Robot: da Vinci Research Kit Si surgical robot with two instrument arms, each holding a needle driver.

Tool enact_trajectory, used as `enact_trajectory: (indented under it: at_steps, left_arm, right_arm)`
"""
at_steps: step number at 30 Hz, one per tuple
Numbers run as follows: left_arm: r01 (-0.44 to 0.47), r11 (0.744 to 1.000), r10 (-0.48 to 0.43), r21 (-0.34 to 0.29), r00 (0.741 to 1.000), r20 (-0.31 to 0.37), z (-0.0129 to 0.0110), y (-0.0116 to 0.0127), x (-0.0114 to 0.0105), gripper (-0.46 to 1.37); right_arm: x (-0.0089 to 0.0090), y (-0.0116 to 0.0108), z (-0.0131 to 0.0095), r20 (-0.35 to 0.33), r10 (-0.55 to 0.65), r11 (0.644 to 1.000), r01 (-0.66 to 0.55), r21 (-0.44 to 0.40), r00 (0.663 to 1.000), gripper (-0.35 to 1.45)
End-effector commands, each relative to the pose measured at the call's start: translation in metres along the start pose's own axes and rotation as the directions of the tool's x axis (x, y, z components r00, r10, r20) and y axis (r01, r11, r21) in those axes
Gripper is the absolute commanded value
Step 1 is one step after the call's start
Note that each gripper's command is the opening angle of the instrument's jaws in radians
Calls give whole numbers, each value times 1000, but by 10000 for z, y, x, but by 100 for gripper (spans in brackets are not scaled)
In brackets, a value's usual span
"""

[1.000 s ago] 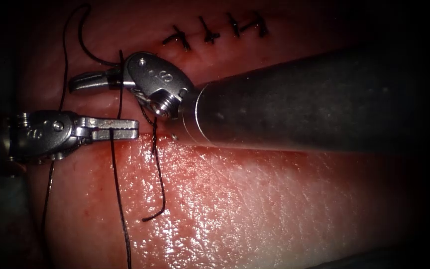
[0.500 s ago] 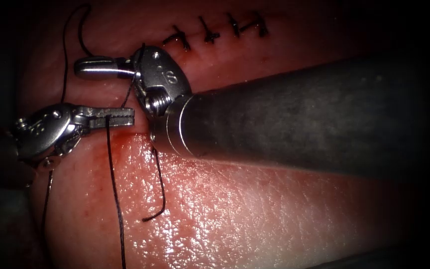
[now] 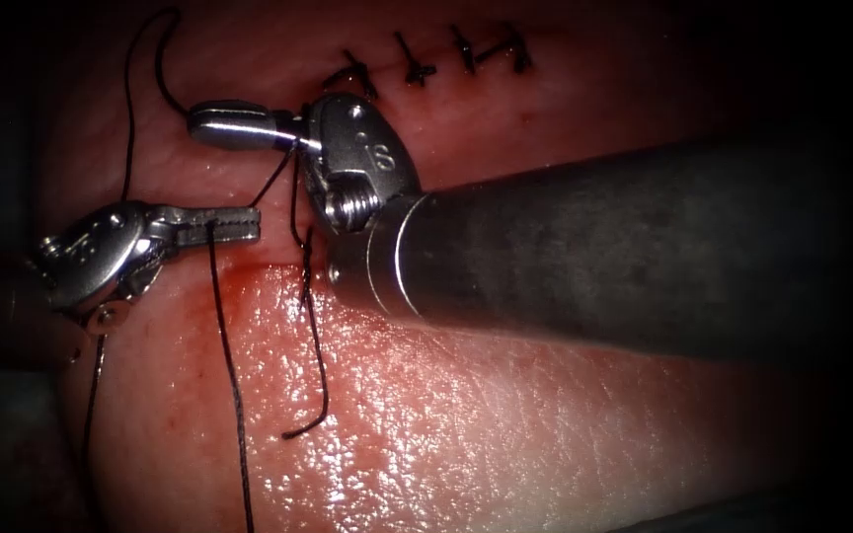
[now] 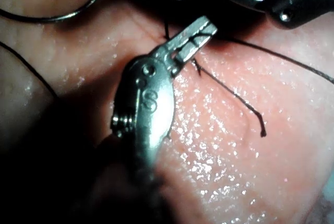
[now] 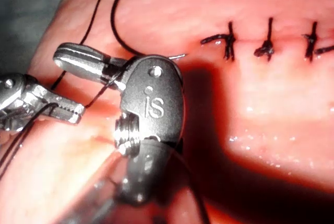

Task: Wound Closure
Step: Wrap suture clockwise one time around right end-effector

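Dark thread [image 3: 229, 365] in left tool and looped around right, stitches [image 3: 417, 61] beyond right tool [image 3: 234, 126].

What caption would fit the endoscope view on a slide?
The left hand grips thread looped around the right hand's tool: left hand and right hand flank the cut's open end on the tissue, beside four finished stitches.

A surgical training bench: pork-belly tissue [image 3: 505, 415] with dark stitches [image 3: 417, 61] and loose suture thread [image 3: 234, 395].

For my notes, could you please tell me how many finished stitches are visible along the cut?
4, in a row along the cut: first stitch, second stitch, third stitch, fourth stitch. The right tool may hide more.
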Motion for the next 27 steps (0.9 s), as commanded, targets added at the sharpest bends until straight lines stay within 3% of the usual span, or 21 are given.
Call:
enact_trajectory:
  at_steps: [1,7,18,23,27]
  left_arm:
    - [1,1000,-1,-10,1000,-7,0,0,1,-35]
    - [4,1000,-4,-10,1000,-9,-1,-6,2,-35]
    - [35,999,-35,-13,999,-18,0,-18,-6,-35]
    - [36,999,-36,-15,999,-19,1,-23,-7,-35]
    - [44,999,-45,-25,999,-20,1,-27,-6,-35]
  right_arm:
    - [1,-1,-3,6,5,1000,-5,1,1000,-35]
    - [5,-6,-14,51,-6,998,3,57,999,-35]
    - [13,-8,-16,47,-46,997,43,67,998,-35]
    - [12,-11,-12,152,-118,962,75,262,981,-35]
    - [13,-9,-12,176,-138,947,79,310,975,-35]
